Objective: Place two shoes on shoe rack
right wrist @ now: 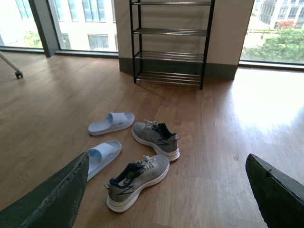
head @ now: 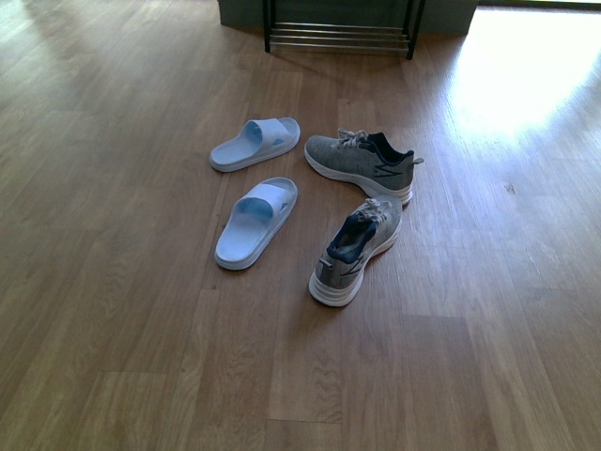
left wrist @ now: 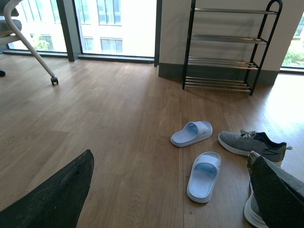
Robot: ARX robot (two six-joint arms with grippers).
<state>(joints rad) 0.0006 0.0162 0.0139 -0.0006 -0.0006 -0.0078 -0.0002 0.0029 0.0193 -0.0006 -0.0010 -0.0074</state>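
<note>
Two grey knit sneakers lie on the wood floor, one further off (head: 362,164) and one nearer (head: 358,249), its heel toward me. To their left lie two pale blue slides, far (head: 254,144) and near (head: 256,222). The black shoe rack (head: 340,36) with chrome bars stands at the back against the wall, its tiers bare in the wrist views (left wrist: 221,38) (right wrist: 171,32). My left gripper (left wrist: 170,156) hangs open above the floor, the near slide (left wrist: 204,175) between its fingers in the view. My right gripper (right wrist: 167,158) is open with the near sneaker (right wrist: 137,183) ahead of it. Neither arm shows in the front view.
An office chair's white leg with a caster (left wrist: 54,80) stands far to the left. Tall windows and a dark pillar (left wrist: 66,28) line the back wall. A bright sunlit patch (head: 526,75) covers the floor to the right of the rack.
</note>
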